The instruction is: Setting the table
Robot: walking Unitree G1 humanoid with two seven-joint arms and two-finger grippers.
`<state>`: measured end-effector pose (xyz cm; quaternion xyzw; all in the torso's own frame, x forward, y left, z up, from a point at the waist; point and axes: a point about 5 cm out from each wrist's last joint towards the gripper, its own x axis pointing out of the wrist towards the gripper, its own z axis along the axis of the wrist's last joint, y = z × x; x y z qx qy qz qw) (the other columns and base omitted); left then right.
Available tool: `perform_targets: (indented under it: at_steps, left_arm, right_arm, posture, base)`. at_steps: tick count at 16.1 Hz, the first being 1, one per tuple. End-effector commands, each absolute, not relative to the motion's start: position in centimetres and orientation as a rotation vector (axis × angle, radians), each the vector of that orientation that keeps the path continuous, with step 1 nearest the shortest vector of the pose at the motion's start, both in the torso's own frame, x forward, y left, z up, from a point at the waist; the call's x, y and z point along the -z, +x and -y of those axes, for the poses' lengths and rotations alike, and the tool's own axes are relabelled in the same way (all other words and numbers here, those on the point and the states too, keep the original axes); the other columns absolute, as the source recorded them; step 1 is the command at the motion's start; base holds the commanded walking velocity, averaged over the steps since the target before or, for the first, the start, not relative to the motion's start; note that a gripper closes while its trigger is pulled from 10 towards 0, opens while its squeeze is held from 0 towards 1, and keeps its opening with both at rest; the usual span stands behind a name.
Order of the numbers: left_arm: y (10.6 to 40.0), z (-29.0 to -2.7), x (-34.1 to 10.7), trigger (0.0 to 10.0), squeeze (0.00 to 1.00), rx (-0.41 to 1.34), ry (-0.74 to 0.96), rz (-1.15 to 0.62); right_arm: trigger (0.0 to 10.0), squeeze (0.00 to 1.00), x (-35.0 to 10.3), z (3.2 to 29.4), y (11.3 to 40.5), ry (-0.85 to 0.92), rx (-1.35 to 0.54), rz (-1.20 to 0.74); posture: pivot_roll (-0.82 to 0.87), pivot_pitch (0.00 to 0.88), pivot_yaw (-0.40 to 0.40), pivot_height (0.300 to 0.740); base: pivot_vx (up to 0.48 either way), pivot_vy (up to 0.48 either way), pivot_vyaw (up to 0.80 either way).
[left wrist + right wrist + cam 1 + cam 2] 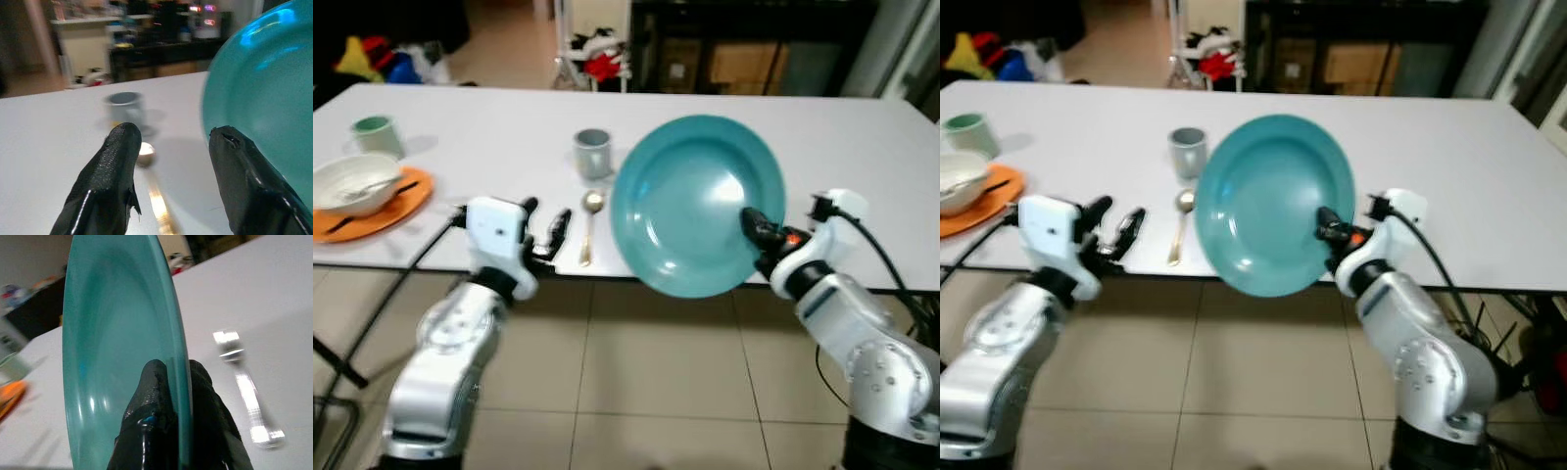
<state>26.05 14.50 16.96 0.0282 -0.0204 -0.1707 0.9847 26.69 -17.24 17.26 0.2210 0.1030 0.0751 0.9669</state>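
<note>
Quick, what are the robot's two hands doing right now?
Left hand: open, holding nothing, near the spoon.
Right hand: closed on the rim of the plate, holding it tilted up.

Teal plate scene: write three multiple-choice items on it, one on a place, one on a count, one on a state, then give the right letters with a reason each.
1. Where does the gold spoon lie?
A. On the white table, between the left tool and the teal plate
B. In the white bowl
C. On the floor

2. How many cups stand on the table?
A. One
B. Two
C. Four

3. How is the teal plate held?
A. Flat on the table
B. Tilted on edge, its rim pinched by the right tool
C. Stacked on the orange plate

Answers:
1 A: the spoon rests near the table's front edge, in front of the grey cup.
2 B: the grey cup and a green cup.
3 B: the right wrist view shows fingers on both sides of the rim.
</note>
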Motion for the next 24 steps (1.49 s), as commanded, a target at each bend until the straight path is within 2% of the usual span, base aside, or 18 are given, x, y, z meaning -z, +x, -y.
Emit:
perform_targets:
  at_steps: [1,8,10,14,19,24]
  left_arm:
    - [26.0,-15.0,-17.2,10.0,0.0,0.329,0.073,0.047]
    - [25.7,-14.5,-17.2,10.0,0.0,0.376,0.085,0.044]
    - [25.6,-14.2,-17.2,10.0,0.0,0.403,0.082,0.04]
    - [25.3,-13.5,-16.6,10.0,0.0,0.551,0.15,-0.01]
    - [24.4,-12.5,-15.9,10.0,0.0,0.779,0.214,-0.08]
    - [24.2,-12.3,-15.8,10.0,0.0,0.82,0.209,-0.092]
  right_arm:
    - [10.0,0.0,-17.9,17.0,26.9,0.457,-0.163,-0.184]
    - [10.0,0.0,-17.1,17.0,27.4,0.439,-0.149,-0.249]
    - [10.0,0.0,-16.8,16.9,27.5,0.451,-0.147,-0.262]
    - [10.0,0.0,-16.1,17.5,29.2,0.513,-0.112,-0.341]
    - [10.0,0.0,-14.2,18.5,31.9,0.677,-0.024,-0.427]
    - [10.0,0.0,-12.4,18.2,33.3,0.777,-0.008,-0.505]
  posture:
    - [0.09,0.0,0.016,0.74]
    - [0.1,0.0,0.014,0.74]
    - [0.1,0.0,0.012,0.74]
    - [0.11,0.0,0.013,0.74]
    - [0.11,0.0,0.021,0.74]
    - [0.11,0.0,0.032,0.74]
  base:
    - [0.36,0.0,0.0]
    - [0.331,0.0,0.0]
    - [0.0,0.0,0.0]
    - [0.0,0.0,0.0]
    - [0.0,0.0,0.0]
    - [0.0,0.0,0.0]
